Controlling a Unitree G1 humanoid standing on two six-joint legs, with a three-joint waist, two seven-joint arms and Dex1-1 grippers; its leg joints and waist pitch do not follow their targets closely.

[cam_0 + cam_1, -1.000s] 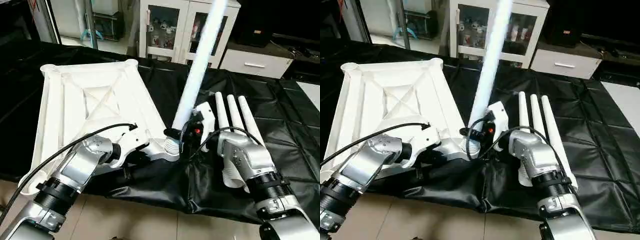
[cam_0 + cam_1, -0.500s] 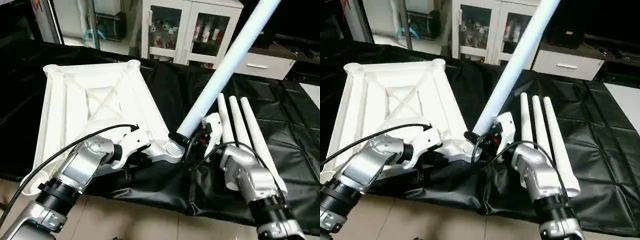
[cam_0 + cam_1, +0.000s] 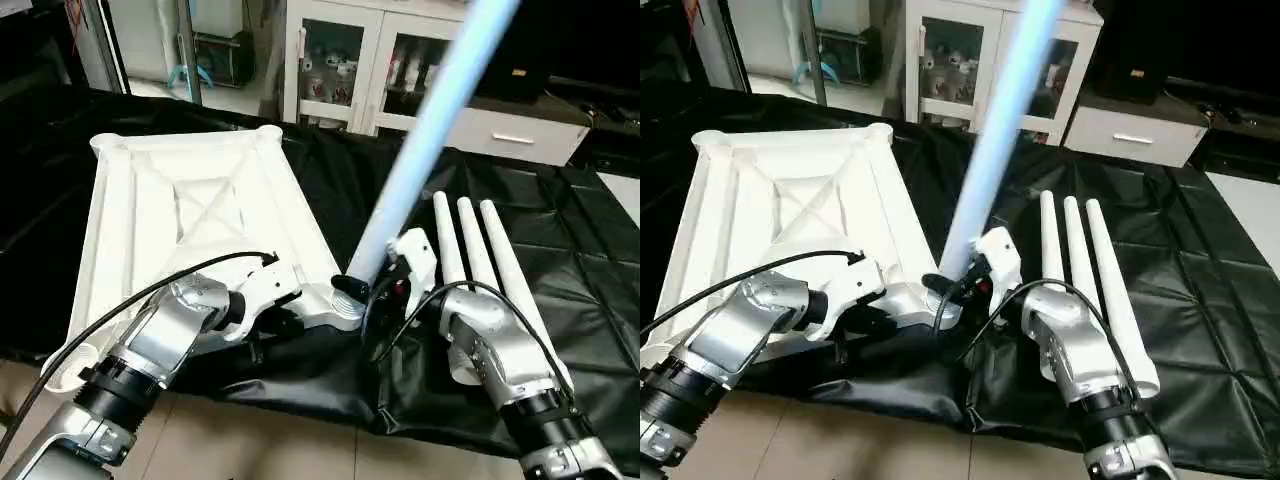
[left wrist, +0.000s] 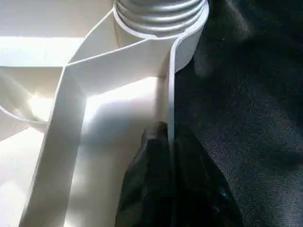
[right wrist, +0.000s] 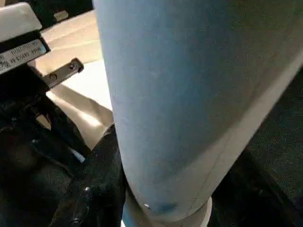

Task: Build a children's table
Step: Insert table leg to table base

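One leg we are gripping in our right gripper, its long axis leaning off the corner socket directly below; our left gripper is pinching the tabletop rim.

One white plastic rectangular tabletop lies with its ribbed, X-braced underside up. Four long white tubular legs are countable: three lying side by side on the one black cloth cover, and one raised, tilted. One white glass-door cabinet stands behind.
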